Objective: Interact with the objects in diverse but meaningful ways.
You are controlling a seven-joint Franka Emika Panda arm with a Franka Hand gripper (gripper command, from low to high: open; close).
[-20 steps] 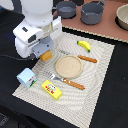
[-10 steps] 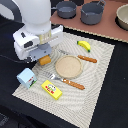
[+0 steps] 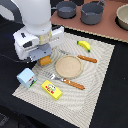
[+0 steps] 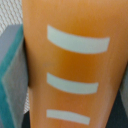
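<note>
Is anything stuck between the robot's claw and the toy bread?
Nothing visible is. In the exterior view the robot's wrist sits right over the bread loaf on the placemat. In the wrist view the bread loaf fills the picture up close, with nothing in front of it. The claw's fingers themselves are hidden.

A smooth, matt plastic look is shown by the bread loaf (image 4: 70, 65); woven cloth is suggested by the mat (image 3: 100, 75); wooden handles are seen on the fork (image 3: 67, 81)
</note>
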